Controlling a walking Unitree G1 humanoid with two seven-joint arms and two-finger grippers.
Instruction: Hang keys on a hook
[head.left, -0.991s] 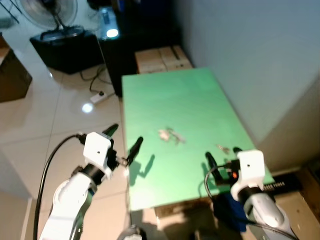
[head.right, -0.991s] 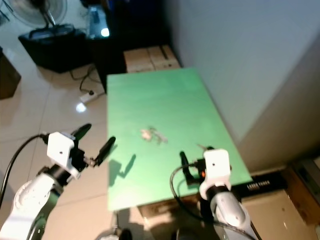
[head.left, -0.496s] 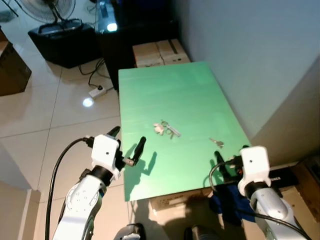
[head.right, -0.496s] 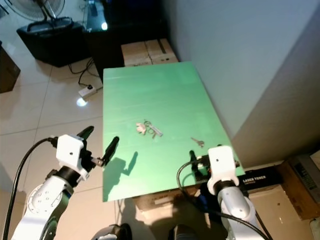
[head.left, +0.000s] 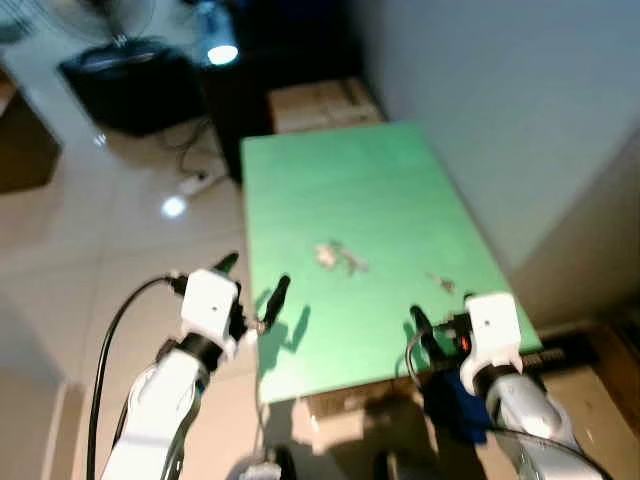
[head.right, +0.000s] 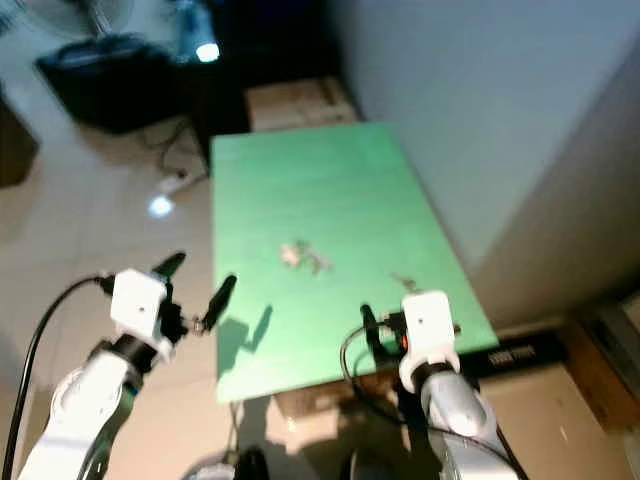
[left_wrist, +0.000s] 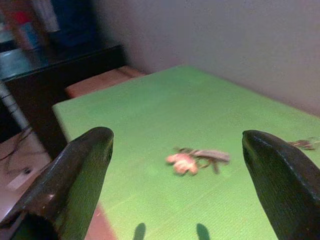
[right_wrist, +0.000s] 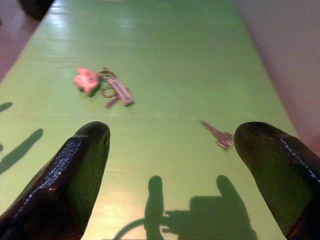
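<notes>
— Keys, then: where do they lie?

— The bunch of metal keys with a pale pink tag (right_wrist: 102, 87) lies flat near the middle of the green rectangular table (head.left: 380, 190), touched by nothing. A single small metal key (right_wrist: 218, 135) lies apart from it, nearer the table's wall-side edge.

— And the two pincers?

— The left gripper (head.left: 252, 282) hovers off the table's near left corner, over the pale tiled floor (head.left: 90, 220), fingers spread wide and holding nothing. The right gripper (head.right: 392, 322) hangs at the table's near edge, just this side of the single key; its fingers also stand wide apart, empty. Both bunch and key sit ahead of its fingertips in the right wrist view.

— What else is about?

— Beyond the table's far end, brown cardboard boxes (head.left: 315, 105) on the floor, a dark cabinet (head.left: 130, 90), and a white power strip (head.left: 192, 184) on its cord. A grey wall (head.left: 500, 110) runs along the table's right side.
</notes>
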